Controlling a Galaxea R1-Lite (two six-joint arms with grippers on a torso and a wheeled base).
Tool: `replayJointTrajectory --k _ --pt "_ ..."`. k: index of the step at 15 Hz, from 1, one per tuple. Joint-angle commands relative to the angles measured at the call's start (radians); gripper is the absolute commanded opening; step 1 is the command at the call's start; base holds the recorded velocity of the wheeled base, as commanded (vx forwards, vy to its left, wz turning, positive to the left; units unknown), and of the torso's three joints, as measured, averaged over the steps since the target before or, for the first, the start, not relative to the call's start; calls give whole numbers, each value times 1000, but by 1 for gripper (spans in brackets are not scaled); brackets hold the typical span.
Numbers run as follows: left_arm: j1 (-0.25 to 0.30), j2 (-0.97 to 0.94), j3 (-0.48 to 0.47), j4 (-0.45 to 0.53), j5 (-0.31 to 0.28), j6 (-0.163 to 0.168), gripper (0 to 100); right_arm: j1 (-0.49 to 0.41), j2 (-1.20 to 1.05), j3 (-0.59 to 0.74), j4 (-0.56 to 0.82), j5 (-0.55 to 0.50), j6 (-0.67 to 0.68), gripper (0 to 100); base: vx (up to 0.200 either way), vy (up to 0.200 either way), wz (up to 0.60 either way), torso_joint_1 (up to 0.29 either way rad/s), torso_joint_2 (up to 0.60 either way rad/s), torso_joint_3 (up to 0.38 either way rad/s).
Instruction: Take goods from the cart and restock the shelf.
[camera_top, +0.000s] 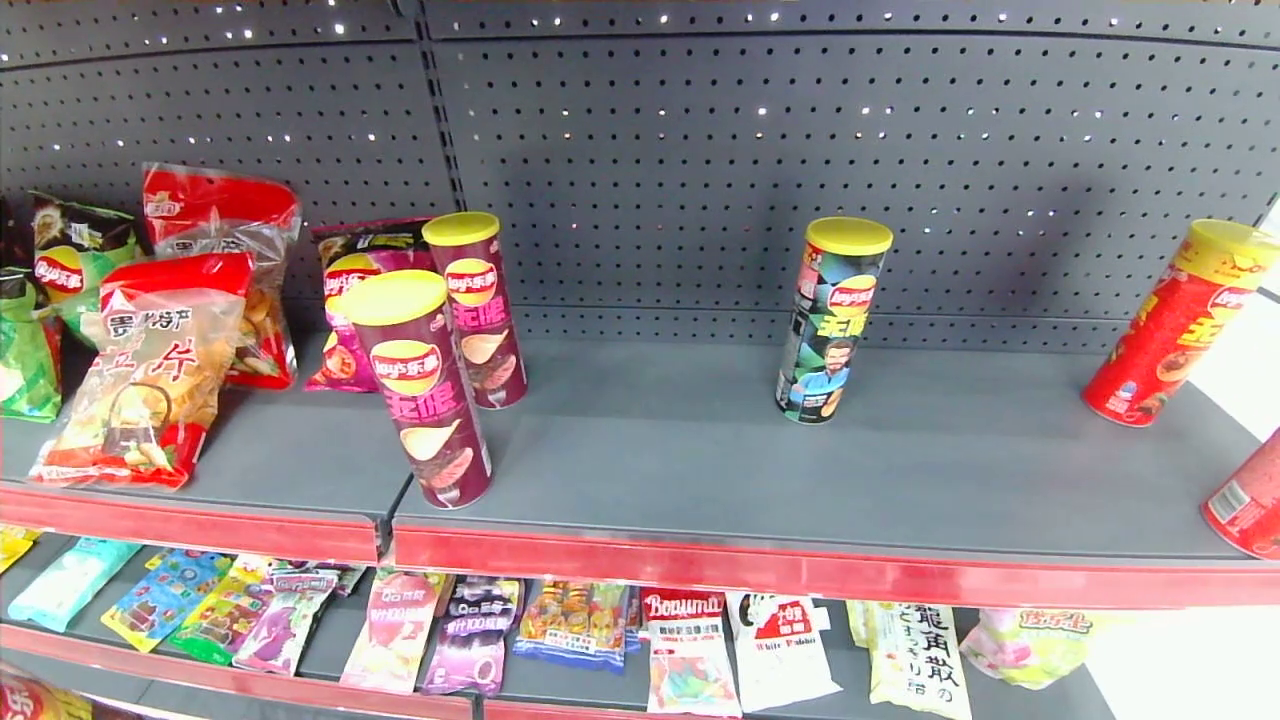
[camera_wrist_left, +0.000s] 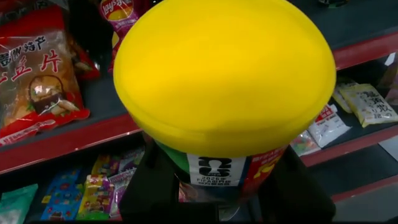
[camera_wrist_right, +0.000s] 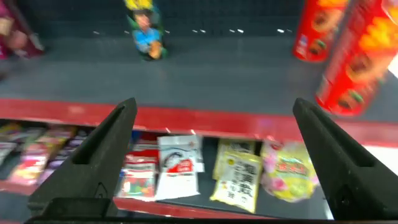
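Note:
My left gripper (camera_wrist_left: 227, 190) is shut on a chip can (camera_wrist_left: 224, 74) with a big yellow lid and a green and red body, held in front of the shelf's red edge (camera_wrist_left: 56, 146). My right gripper (camera_wrist_right: 214, 149) stands open with nothing between its fingers (camera_wrist_right: 93, 162), facing the grey shelf board (camera_wrist_right: 217, 74). On that shelf board (camera_top: 700, 450) stand two purple cans (camera_top: 418, 385) at the left, a dark can (camera_top: 833, 320) in the middle and a red can (camera_top: 1180, 320) at the right.
Snack bags (camera_top: 150, 370) fill the shelf's left end. Another red can (camera_top: 1245, 500) stands at the right edge near the front. Open board lies between the purple cans and the dark can. Flat packets (camera_top: 690, 650) lie on the lower shelf.

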Motion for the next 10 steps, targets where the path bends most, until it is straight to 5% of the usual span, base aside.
replayJointTrajectory --k 1,3,5,10 --pt "0 20 -1 -1 -8 -7 0 75 475 -258 -30 120 36 100 0 0 0 0 0 0" --pt "-2 20 -1 -1 -19 -21 0 98 549 -260 -85 143 19 100 0 0 0 0 0 0" --pt "-2 18 4 -1 -80 -75 0 119 799 -258 -317 269 19 100 0 0 0 0 0 0" --pt "-2 26 4 -2 -91 -80 0 46 1339 -388 -761 672 -30 100 0 0 0 0 0 0"
